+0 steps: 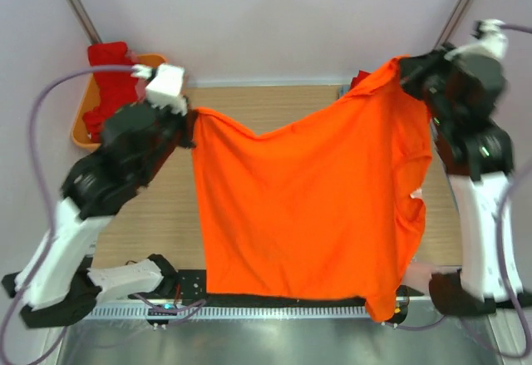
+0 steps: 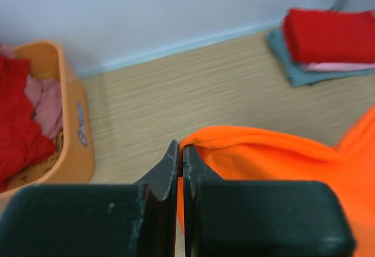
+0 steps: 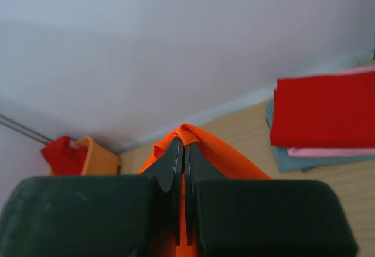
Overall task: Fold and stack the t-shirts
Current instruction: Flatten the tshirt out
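**Orange t-shirt [image 1: 307,207] held spread between both pincers over the worktop [image 1: 249,103]**

At the far left, an orange plastic basket [image 1: 79,128] holds a red t-shirt [image 1: 108,78] and some pink cloth [image 2: 47,105]. Just right of it, the left pincer [image 2: 180,151] is clamped on one top corner of the orange t-shirt. The shirt's top edge sags in the middle, and its body hangs wide across the worktop down to the near edge. The right pincer [image 3: 183,146], jaws pressed together, pinches the other top corner, raised at the far right. A folded stack lies on the far right of the worktop: a red folded t-shirt [image 2: 328,34] on top, a pink one [image 2: 340,67] under it, and a grey-blue one [image 2: 299,72] at the bottom.
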Action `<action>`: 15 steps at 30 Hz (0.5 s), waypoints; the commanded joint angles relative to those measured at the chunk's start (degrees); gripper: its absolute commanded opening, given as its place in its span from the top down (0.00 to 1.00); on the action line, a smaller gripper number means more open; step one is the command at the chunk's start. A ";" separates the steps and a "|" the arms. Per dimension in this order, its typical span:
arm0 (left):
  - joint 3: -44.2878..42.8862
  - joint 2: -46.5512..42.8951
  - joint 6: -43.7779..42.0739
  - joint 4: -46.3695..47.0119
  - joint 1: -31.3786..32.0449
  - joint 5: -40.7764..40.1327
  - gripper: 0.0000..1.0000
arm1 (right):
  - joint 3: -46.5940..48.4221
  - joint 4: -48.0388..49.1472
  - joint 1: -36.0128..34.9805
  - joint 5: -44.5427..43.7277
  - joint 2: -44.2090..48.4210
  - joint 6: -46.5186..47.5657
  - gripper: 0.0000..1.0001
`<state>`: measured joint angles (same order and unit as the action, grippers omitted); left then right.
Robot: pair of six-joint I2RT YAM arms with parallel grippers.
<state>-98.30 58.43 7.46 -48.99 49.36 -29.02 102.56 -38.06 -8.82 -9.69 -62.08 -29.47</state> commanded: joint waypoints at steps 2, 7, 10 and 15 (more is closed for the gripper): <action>2.85 14.22 1.31 6.53 -22.56 14.61 1.00 | -2.28 -2.56 0.21 -1.91 -19.58 -5.67 0.99; -12.90 49.78 9.40 -5.56 -38.98 26.20 0.51 | 21.00 -10.69 1.79 5.19 -49.12 -4.81 0.35; -27.74 54.79 10.02 -10.10 -38.30 21.73 0.13 | 52.69 -25.35 -0.75 2.15 -65.51 -0.60 0.00; -11.48 41.25 13.71 3.02 -34.78 24.35 0.01 | 27.45 -10.31 -1.46 3.45 -46.02 0.56 0.00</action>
<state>-109.71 116.60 18.00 -50.65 11.09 -7.94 141.25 -54.65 -9.26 -7.01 -132.18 -30.33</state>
